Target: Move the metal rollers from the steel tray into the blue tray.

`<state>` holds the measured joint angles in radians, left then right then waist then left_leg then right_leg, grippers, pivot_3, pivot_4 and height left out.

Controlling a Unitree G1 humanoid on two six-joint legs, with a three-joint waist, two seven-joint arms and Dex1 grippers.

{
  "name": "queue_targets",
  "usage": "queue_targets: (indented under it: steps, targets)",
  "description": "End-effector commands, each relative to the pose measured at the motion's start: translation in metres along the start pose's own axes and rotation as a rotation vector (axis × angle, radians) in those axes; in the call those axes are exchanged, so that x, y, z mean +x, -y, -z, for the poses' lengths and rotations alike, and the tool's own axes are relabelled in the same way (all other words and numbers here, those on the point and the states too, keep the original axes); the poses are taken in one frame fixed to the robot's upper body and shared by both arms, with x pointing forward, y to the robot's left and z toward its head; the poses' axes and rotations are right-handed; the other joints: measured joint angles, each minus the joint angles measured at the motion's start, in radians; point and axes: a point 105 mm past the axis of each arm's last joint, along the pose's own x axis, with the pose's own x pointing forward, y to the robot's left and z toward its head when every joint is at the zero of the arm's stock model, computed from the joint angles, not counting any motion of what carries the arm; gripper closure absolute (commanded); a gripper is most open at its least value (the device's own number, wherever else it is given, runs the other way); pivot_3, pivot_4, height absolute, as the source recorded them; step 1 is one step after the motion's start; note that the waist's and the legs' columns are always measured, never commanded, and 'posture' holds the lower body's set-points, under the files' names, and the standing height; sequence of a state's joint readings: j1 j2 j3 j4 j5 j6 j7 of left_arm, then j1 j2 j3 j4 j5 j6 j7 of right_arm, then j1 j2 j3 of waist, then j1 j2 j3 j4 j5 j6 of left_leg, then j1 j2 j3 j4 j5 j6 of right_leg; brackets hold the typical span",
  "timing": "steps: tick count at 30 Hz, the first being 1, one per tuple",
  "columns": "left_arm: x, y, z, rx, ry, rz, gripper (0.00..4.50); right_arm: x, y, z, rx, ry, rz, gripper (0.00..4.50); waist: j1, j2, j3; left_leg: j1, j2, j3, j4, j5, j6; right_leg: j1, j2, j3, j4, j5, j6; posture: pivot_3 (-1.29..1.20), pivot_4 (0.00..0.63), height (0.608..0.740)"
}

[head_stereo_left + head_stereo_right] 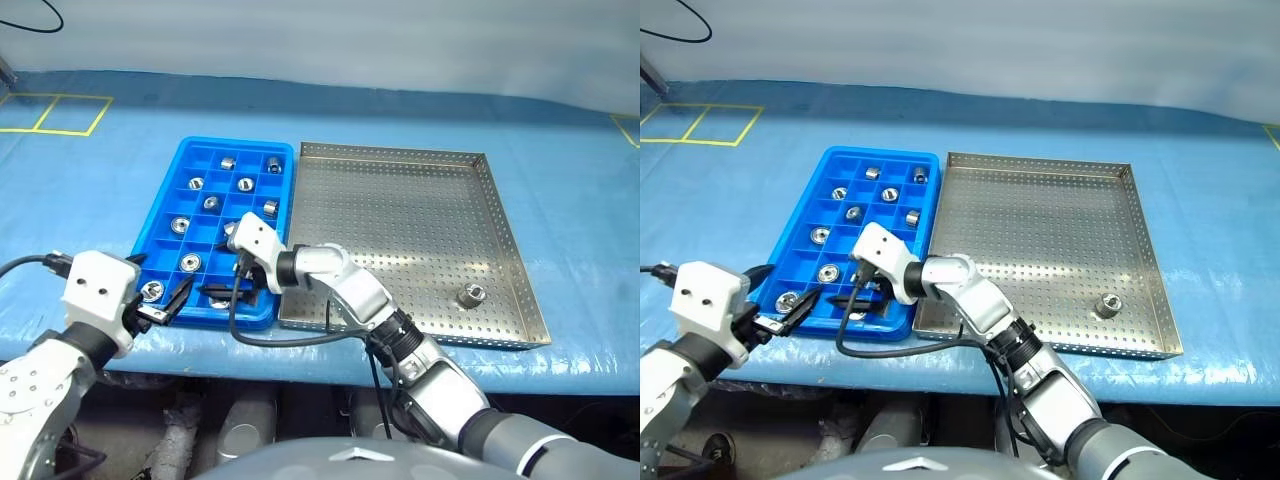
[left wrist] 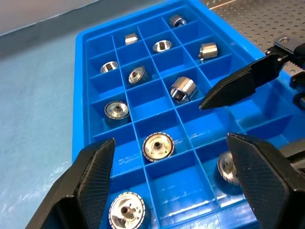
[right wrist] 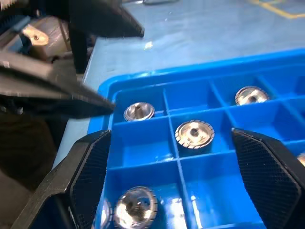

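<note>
The blue tray (image 1: 196,150) lies left of the steel tray (image 1: 400,200), the two touching side by side. Several metal rollers rest in the blue tray's compartments, among them one (image 3: 194,133) and another (image 2: 158,145). A single roller (image 1: 471,294) stands on the steel tray's perforated floor near its front right corner. My right gripper (image 1: 228,288) hovers open over the blue tray's near end, with nothing between its fingers (image 3: 90,176). My left gripper (image 1: 168,303) is open and empty at the tray's near left corner, its tips close to the right gripper's.
Both trays sit on a pale blue table cover (image 1: 90,210). Yellow tape lines (image 1: 60,115) mark the far left of the cover. The table's front edge (image 1: 300,368) runs just below the trays. A black cable (image 1: 290,338) hangs from my right wrist.
</note>
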<state>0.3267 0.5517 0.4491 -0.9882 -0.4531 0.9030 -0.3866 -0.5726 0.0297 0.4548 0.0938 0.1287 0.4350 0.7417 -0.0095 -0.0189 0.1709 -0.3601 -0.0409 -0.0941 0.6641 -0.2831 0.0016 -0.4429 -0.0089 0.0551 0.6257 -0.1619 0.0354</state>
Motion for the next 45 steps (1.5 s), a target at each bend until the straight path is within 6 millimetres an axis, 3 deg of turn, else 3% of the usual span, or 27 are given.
queue_targets:
  steps: [1,5,9,12,16,22,34,45]
  targets:
    - [0.015,0.015,-0.01,-0.024,0.063,0.079,0.42,-0.033,0.024,-0.035,-0.059,0.109,0.143,0.26,0.0,0.0,0.0,0.0,0.0,-0.001,0.001,0.0,0.0,0.001,0.0,-0.001,-0.001,0.0,0.0,0.03,0.15,0.74]
    - [0.042,0.036,-0.02,-0.053,0.13,0.186,0.42,-0.102,0.064,-0.027,-0.11,0.028,0.424,0.26,-0.008,-0.001,-0.001,0.0,0.0,0.0,0.001,0.0,0.0,0.001,0.0,0.0,-0.001,0.001,0.001,-0.06,0.15,0.74]
    - [0.062,0.054,-0.031,-0.056,0.181,0.291,0.42,-0.166,0.081,-0.003,-0.11,-0.119,0.637,0.26,-0.028,0.0,-0.001,-0.001,0.0,0.001,0.0,0.0,0.0,0.0,-0.001,0.0,0.0,0.001,0.001,-0.13,0.15,0.74]
    - [0.075,0.07,-0.042,-0.044,0.221,0.387,0.42,-0.215,0.082,0.018,-0.104,-0.264,0.795,0.26,-0.046,0.0,-0.001,-0.001,0.0,0.003,0.0,-0.001,0.001,-0.001,0.0,0.001,-0.001,0.001,0.001,-0.18,0.15,0.74]
    - [0.084,0.088,-0.05,-0.028,0.247,0.488,0.42,-0.241,0.071,0.027,-0.063,-0.314,0.874,0.26,-0.097,0.0,0.0,-0.001,0.001,0.01,0.0,-0.002,0.004,-0.001,0.002,0.009,0.0,0.002,0.005,-0.22,0.15,0.74]
    - [0.094,0.108,-0.053,-0.024,0.255,0.612,0.42,-0.263,0.059,0.048,-0.007,-0.415,0.949,0.26,-0.152,0.0,-0.001,0.0,0.001,0.017,0.004,-0.003,0.005,0.0,0.004,0.016,0.0,0.003,0.008,-0.27,0.15,0.74]
    - [0.1,0.125,-0.048,-0.017,0.239,0.715,0.42,-0.285,0.05,0.077,0.205,-0.38,1.045,0.26,-0.244,0.0,-0.001,-0.001,0.001,0.019,0.004,-0.003,0.007,0.001,0.005,0.019,0.0,0.005,0.012,-0.33,0.15,0.74]
    - [0.099,0.121,-0.046,-0.009,0.233,0.687,0.42,-0.272,0.06,0.081,0.262,-0.313,1.008,0.26,-0.279,0.0,0.0,0.0,0.001,0.021,0.004,-0.003,0.007,0.001,0.006,0.021,0.0,0.005,0.013,-0.28,0.15,0.74]
